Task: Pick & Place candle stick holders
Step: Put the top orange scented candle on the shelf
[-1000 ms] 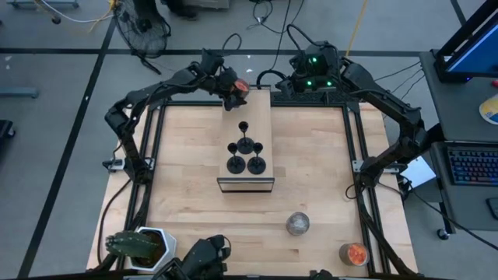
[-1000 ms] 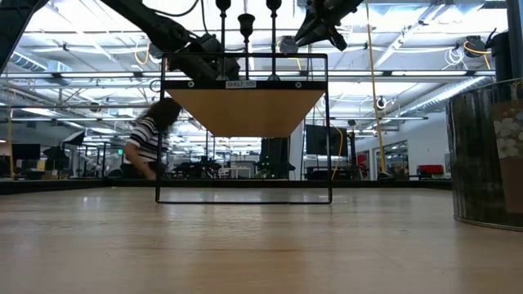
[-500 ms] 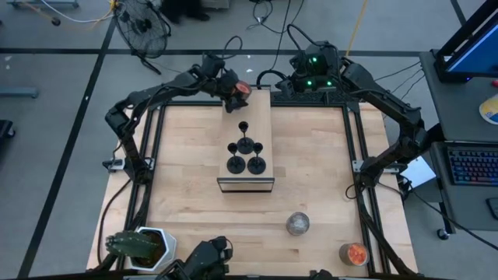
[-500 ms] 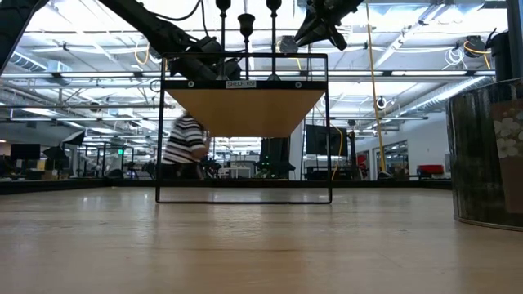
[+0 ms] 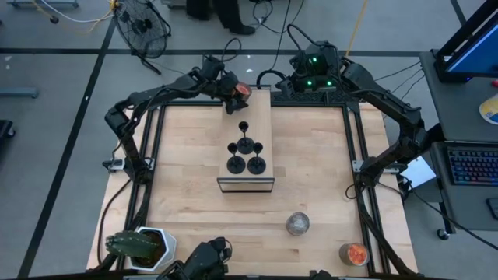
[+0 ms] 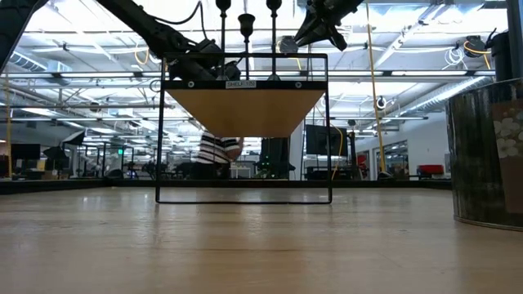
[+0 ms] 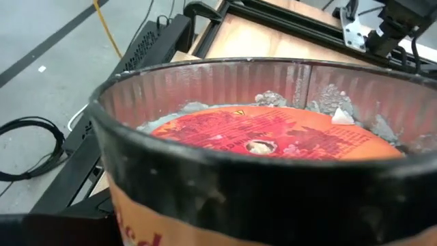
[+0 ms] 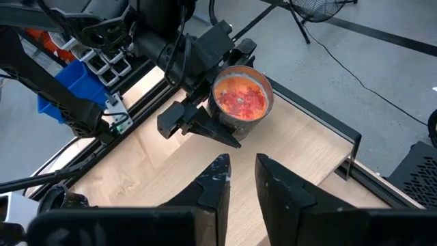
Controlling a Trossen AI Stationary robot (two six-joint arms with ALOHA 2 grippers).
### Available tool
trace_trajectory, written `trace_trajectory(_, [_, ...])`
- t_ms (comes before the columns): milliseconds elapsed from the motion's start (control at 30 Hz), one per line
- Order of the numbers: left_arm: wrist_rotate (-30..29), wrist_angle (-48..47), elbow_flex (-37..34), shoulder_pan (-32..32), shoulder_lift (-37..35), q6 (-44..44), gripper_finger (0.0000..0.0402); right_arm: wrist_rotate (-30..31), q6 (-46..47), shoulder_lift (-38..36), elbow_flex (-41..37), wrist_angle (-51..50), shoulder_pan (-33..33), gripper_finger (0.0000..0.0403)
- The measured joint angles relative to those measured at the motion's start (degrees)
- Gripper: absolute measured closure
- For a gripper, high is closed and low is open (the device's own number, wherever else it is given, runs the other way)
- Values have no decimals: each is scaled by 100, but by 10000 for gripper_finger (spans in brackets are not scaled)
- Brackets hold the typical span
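Several black candle stick holders (image 5: 244,148) stand on their round bases on the wooden top of a small wire-framed shelf (image 5: 260,113); their stems show above the shelf (image 6: 246,24) in the low view. My left gripper (image 5: 233,99) is at the shelf's far left corner, shut on a glass jar with orange contents (image 5: 242,90). My right gripper (image 8: 243,164) hangs high over the shelf's far end, its fingers a narrow gap apart with nothing between them. My left gripper holds the glass jar (image 8: 239,98) by its side wall, below the rim, one dark finger (image 8: 205,130) showing alongside it and the other hidden behind the jar. The fingers come slanting down from the table's far left. The jar stays upright, mouth up; whether its bottom touches the shelf I cannot tell.
A round silvery jar (image 5: 297,224) and another orange-filled glass jar (image 5: 354,253) stand near the table's front right; a potted plant (image 5: 138,245) sits at the front left. A person moves in the room behind the table (image 6: 219,151).
The right gripper has kept its place; the left one has come down slightly and the jar has stayed in it. In the room behind the table a person in a striped top has walked toward the right.
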Motion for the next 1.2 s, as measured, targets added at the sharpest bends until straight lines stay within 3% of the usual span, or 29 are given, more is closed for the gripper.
trace_trajectory(200, [-14,174,-80,-22,-2,-141,53,0,0,2,0,0,-1,342])
trace_trajectory(400, [-141,73,-93,-21,-2,-264,16,0,0,2,0,2,-2,342])
trace_trajectory(700, [-126,-109,-84,-17,-4,-289,38,-2,0,4,0,48,0,342])
trace_trajectory(967, [-134,-527,-86,-17,-9,-282,7,-10,0,3,0,46,2,342])
trace_trajectory(1200, [-233,-811,-80,-17,-15,-139,14,-11,0,4,0,46,2,341])
